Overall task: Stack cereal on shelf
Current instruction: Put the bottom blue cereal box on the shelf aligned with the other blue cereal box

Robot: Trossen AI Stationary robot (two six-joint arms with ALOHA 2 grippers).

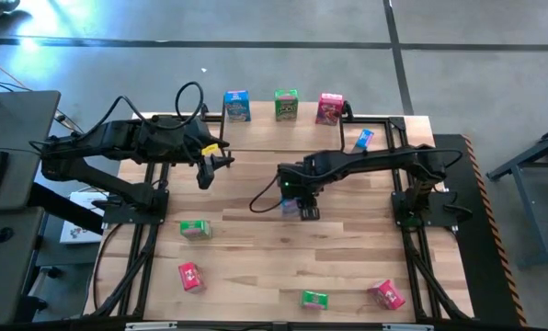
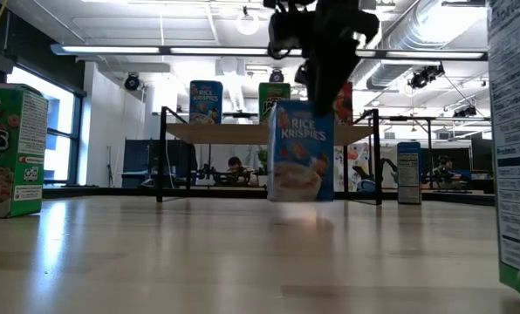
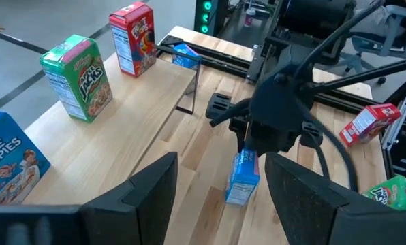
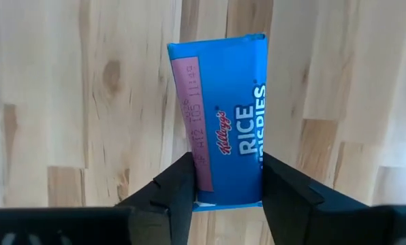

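Near edge of the tabletop (image 1: 256, 267): four loose boxes, a red box (image 1: 190, 276), a green box (image 1: 313, 299), a pink box (image 1: 386, 294), plus another green box (image 1: 195, 229) a bit further in. Mid-table: right end effector (image 4: 225, 178) clamped on a blue Rice Krispies box (image 2: 300, 162), fingers pinching its top, box upright and at or just off the wood, can't tell which. Left end effector (image 3: 220, 184) hovers beside it, fingers apart, holding nothing. Far edge: the shelf (image 2: 269, 133) already carries blue, green and red boxes in a row; another blue box (image 1: 364, 139) lies on the tabletop by its right end. Risk: grip is only on the top flap, so the box could swing or slip in transit; on placement it could clip the shelf edge or knock the three already standing there.
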